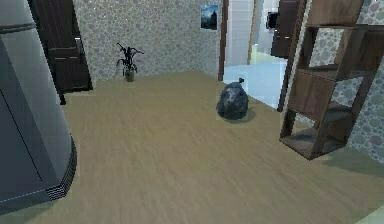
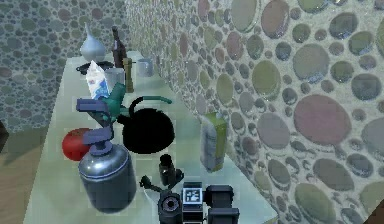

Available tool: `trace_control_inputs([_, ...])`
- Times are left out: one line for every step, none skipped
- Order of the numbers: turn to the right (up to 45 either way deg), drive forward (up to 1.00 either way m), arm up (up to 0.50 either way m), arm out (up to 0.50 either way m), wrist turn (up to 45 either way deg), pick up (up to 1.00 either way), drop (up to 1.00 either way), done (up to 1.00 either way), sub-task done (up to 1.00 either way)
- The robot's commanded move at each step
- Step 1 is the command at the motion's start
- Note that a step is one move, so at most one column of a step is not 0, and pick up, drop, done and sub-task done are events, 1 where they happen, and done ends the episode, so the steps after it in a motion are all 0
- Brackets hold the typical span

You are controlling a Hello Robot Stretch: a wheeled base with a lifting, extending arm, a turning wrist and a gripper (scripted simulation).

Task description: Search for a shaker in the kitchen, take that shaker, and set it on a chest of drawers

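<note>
Counter (image 2: 62, 112) | tool (image 2: 160, 182) near grey canister (image 2: 106, 178) | holding anything: unclear

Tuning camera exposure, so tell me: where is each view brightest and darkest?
Forward view: brightest through the open doorway, darkest at the dark door; the shelf unit leans only in the picture. Arm side view: countertop evenly lit, black kettle darkest.
</note>
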Motion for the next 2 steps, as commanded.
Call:
trace_control_inputs([0.0, 0.00, 0.10, 0.00, 0.0, 0.00, 0.00, 0.00, 0.00])
trace_control_inputs([0.0, 0.00, 0.06, 0.00, 0.0, 0.00, 0.00, 0.00, 0.00])
